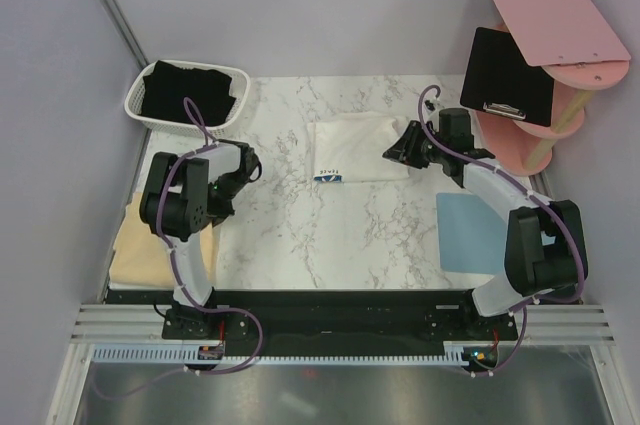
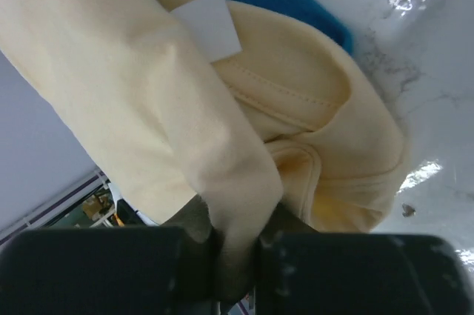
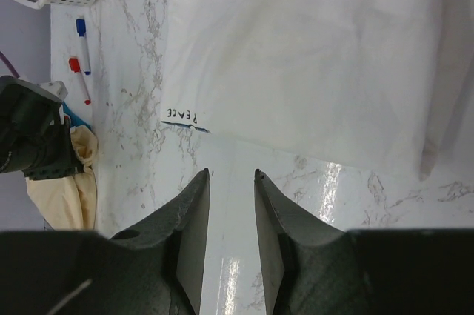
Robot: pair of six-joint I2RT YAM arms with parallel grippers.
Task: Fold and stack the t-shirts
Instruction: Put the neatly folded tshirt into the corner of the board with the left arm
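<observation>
At the near left edge of the marble surface [image 1: 300,235], the pale yellow t-shirt [image 1: 135,250] lies rumpled, and the left hand [image 2: 235,252] is pinched tight on a fold of it. Over on the near right lies a light-blue mat [image 1: 465,230]. Farther back, mid-surface, the white t-shirt [image 1: 360,145] lies folded flat, "PEACE" showing at one edge. The right hand [image 3: 231,181] hovers just beside the shirt, fingers parted a little with nothing between them. In the far left corner a white basket [image 1: 135,100] holds the black t-shirt [image 1: 190,90].
</observation>
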